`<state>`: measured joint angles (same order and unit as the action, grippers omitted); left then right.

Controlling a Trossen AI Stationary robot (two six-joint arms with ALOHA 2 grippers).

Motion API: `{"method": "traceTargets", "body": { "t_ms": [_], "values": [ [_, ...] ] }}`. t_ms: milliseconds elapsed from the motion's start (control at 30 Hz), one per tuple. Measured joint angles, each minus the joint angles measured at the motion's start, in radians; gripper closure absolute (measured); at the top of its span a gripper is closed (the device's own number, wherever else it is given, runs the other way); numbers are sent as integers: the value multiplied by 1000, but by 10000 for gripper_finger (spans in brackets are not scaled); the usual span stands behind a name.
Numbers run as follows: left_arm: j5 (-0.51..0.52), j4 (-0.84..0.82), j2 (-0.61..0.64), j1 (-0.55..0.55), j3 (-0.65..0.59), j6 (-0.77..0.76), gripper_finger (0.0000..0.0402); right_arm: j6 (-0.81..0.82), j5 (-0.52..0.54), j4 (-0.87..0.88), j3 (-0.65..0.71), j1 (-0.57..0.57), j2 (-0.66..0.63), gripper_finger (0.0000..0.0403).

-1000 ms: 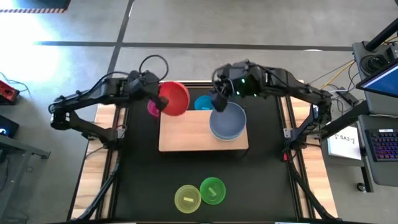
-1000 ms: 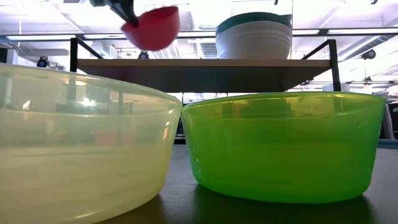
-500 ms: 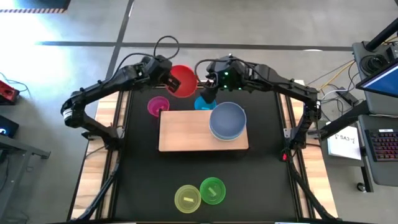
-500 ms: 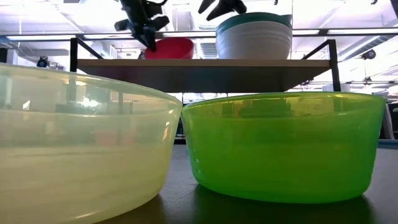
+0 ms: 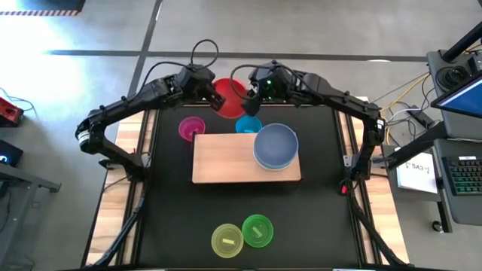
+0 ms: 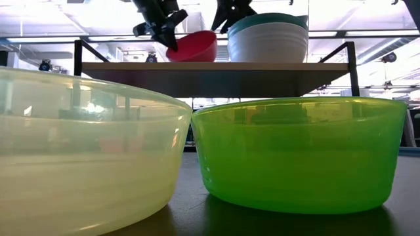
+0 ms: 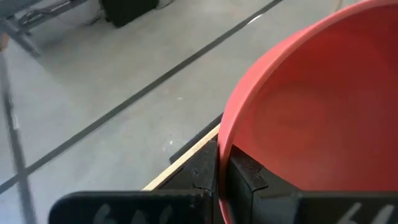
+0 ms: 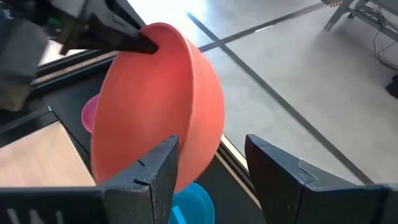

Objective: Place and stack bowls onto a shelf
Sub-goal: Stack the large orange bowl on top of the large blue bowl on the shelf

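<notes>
— How many bowls can you count, and where?

— Eight. One red bowl (image 5: 227, 93) is held in the air at the far side of the desk (image 5: 173, 203), pinched by its rim in the left pincer (image 5: 212, 97), whose fingers are pressed together on it. On the right end of the shelf (image 5: 226, 159) stands one stack of three: slate-blue bowl (image 5: 276, 144) on top, with a teal-green bowl (image 6: 262, 19) and a white bowl (image 6: 269, 42) showing in the low view.

— And the small ones?

— Four. One magenta bowl (image 5: 190, 128) just beyond the shelf's far left corner, one cyan bowl (image 5: 248, 125) behind its far edge, and at the near edge of the desk one yellow-green bowl (image 5: 227, 239) beside one bright green bowl (image 5: 257, 229).

— The right arm?

— Its right pincer (image 5: 251, 100) is spread, one finger (image 8: 158, 171) over the inside of the red bowl — nothing gripped.
</notes>
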<state>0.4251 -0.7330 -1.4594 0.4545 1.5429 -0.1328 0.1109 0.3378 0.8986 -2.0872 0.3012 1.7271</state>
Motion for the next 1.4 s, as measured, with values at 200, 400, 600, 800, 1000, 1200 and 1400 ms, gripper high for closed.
{"method": "traceTargets", "body": {
  "t_ms": [200, 400, 600, 800, 1000, 1200, 1400],
  "values": [
    [-8, 45, -2, 8, 0, 17, 402, -11, -4, 0, 0, 5, 8, 228],
    [-76, 69, -2, 10, 0, 12, 401, -19, 2, 0, 0, 7, 9, 231],
    [-134, 109, -4, 9, 0, 0, 402, -17, 12, 1, 0, 7, 8, 260],
    [-162, 106, -4, -2, 0, -14, 401, -26, 78, 12, 0, 7, 8, 336],
    [-180, 107, -4, -15, 0, -28, 398, -61, 128, 20, 0, 8, 8, 387],
    [-265, 108, -4, -17, 0, -95, 367, -66, 120, 57, 0, 13, 8, 394],
    [-383, 110, -3, -18, 0, -142, 317, -38, 104, 121, 0, 13, 8, 396]
  ]
}}
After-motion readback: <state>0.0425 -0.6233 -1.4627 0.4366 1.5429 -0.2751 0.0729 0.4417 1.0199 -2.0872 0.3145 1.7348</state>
